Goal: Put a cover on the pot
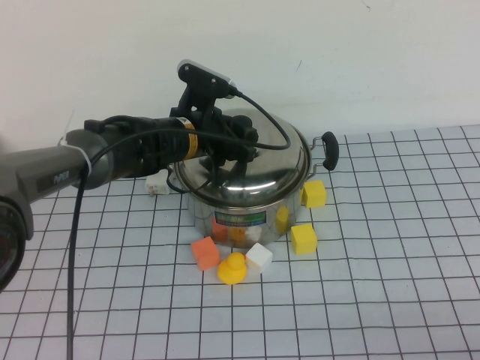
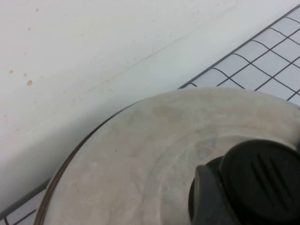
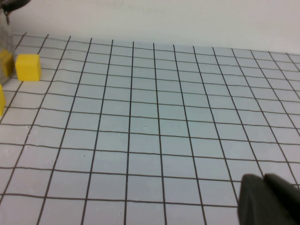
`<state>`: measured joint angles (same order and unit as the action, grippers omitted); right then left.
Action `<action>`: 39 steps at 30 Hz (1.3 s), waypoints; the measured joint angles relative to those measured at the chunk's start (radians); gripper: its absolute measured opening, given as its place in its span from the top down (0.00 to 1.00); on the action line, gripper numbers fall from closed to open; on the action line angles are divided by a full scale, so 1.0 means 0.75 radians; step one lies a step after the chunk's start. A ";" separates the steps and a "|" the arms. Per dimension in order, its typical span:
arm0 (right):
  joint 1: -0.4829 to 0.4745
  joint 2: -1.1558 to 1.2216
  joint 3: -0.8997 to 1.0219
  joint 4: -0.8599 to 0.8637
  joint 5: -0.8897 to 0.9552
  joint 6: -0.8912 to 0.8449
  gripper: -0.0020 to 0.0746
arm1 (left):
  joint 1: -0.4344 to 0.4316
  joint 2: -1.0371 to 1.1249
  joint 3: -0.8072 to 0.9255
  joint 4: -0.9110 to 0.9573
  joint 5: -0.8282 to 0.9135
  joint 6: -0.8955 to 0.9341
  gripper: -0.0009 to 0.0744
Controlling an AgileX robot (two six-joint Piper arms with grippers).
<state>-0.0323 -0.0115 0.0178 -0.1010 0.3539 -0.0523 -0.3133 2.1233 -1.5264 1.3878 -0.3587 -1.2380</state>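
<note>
The steel pot [image 1: 247, 217], with a colourful label and a black side handle [image 1: 331, 150], stands mid-table. The domed steel lid [image 1: 259, 176] lies on top of it. My left gripper [image 1: 234, 150] reaches in from the left and is shut on the lid's black knob. In the left wrist view the knob [image 2: 260, 180] and the lid's dome [image 2: 140, 159] fill the lower part of the frame, with one finger [image 2: 206, 197] against the knob. My right gripper [image 3: 265, 185] is out of the high view. It hangs shut and empty over bare grid mat to the pot's right.
Foam blocks lie round the pot's front: two yellow cubes [image 1: 314, 193] [image 1: 304, 239], an orange one [image 1: 205, 253], a white one [image 1: 259, 257] and a yellow duck [image 1: 232, 268]. A small white object [image 1: 157, 182] lies left of the pot. The wall stands close behind.
</note>
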 joint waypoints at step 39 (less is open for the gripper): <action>0.000 0.000 0.000 0.000 0.000 0.000 0.96 | 0.000 -0.700 0.000 0.129 0.273 -0.511 0.91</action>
<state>-0.0323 -0.0115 0.0178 -0.1010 0.3539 -0.0523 -0.3133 1.5986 -1.5264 1.4849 -0.1536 -1.6216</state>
